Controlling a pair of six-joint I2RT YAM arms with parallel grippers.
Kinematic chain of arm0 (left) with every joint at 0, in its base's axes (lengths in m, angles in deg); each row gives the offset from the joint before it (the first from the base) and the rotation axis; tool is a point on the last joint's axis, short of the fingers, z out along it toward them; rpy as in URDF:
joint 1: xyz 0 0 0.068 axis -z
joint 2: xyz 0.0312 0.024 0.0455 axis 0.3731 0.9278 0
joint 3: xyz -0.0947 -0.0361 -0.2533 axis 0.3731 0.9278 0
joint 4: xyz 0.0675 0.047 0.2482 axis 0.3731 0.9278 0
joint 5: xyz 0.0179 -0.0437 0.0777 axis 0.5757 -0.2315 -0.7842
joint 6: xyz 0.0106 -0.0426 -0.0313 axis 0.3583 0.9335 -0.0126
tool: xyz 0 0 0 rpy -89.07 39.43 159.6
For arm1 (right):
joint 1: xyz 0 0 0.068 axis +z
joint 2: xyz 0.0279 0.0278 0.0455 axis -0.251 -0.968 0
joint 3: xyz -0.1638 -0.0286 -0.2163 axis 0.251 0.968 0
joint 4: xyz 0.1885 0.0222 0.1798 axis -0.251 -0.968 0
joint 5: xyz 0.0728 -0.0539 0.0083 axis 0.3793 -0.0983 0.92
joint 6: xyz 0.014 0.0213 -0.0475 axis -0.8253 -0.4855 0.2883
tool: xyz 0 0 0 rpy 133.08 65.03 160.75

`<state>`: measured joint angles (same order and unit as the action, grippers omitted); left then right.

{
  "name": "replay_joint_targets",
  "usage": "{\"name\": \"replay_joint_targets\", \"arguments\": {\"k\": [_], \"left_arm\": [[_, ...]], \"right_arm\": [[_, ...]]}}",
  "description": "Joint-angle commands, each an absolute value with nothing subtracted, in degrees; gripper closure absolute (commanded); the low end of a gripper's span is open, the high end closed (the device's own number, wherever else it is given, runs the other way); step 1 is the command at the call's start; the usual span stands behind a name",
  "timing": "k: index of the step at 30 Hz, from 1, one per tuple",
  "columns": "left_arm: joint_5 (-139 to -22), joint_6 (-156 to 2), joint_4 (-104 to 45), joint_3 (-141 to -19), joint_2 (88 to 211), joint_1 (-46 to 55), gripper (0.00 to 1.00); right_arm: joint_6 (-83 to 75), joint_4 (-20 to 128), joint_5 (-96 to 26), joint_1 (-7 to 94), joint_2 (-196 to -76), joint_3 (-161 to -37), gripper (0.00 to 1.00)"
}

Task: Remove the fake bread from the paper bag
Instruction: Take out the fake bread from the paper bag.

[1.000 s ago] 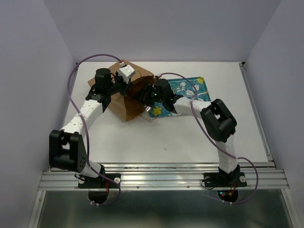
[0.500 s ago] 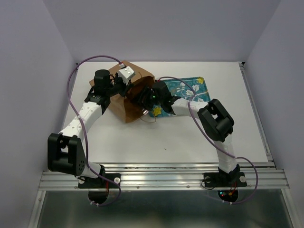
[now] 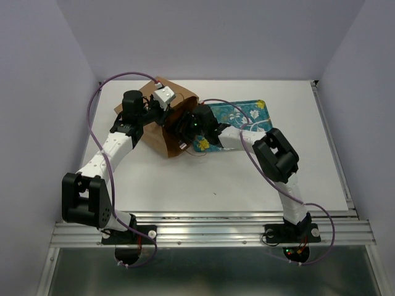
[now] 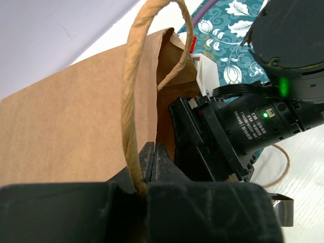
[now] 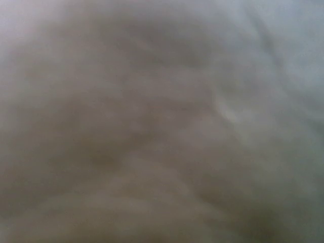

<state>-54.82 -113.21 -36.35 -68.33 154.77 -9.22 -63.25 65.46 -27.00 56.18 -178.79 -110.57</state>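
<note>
The brown paper bag (image 3: 162, 140) lies on its side at the back left of the table, mouth facing right; it also fills the left wrist view (image 4: 76, 111). My left gripper (image 3: 162, 116) is shut on the bag's upper rim (image 4: 153, 152), with the string handle (image 4: 132, 86) looping up beside the jaws. My right gripper (image 3: 183, 127) reaches into the bag's mouth, its fingers hidden inside; its black wrist (image 4: 253, 126) shows in the left wrist view. The right wrist view is only a grey-brown blur. No fake bread is visible.
A teal floral tray (image 3: 247, 114) lies just right of the bag, under my right forearm, and also shows in the left wrist view (image 4: 223, 35). The bag's other string handle (image 3: 196, 152) trails on the white table. White walls enclose the back and sides.
My right gripper has moved left, deeper into the bag's mouth. My left gripper has kept its hold on the bag's rim, almost still.
</note>
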Motion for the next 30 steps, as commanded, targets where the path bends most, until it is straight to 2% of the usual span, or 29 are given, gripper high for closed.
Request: {"name": "replay_joint_targets", "arguments": {"k": [1, 6, 9, 12, 16, 21, 30], "left_arm": [[-50.60, -112.82, -40.69, -67.72, 152.03, -8.20, 1.00], [-50.69, -113.17, -40.78, -67.36, 151.94, -8.28, 1.00], [-51.57, -113.44, -40.78, -67.19, 151.94, -8.20, 1.00], [-52.18, -113.53, -40.78, -67.01, 152.12, -8.20, 1.00], [-53.33, -113.35, -40.51, -66.75, 152.12, -8.20, 1.00], [-54.65, -113.00, -41.12, -65.96, 150.80, -8.20, 1.00], [-58.16, -109.57, -43.85, -66.66, 151.67, -8.20, 1.00]], "right_arm": [[-65.33, 66.98, -28.03, 56.90, -181.29, -114.80, 0.39], [-65.42, 69.79, -30.14, 56.90, -180.51, -113.14, 0.51], [-65.15, 71.27, -31.71, 56.90, -178.76, -110.42, 0.65], [-64.10, 72.60, -32.86, 56.90, -176.56, -108.39, 0.74], [-62.17, 73.74, -34.35, 56.90, -173.75, -105.41, 0.82], [-56.46, 73.57, -35.94, 56.90, -168.84, -101.80, 0.87], [-46.96, 69.88, -35.24, 56.90, -159.87, -95.82, 0.88]]}}
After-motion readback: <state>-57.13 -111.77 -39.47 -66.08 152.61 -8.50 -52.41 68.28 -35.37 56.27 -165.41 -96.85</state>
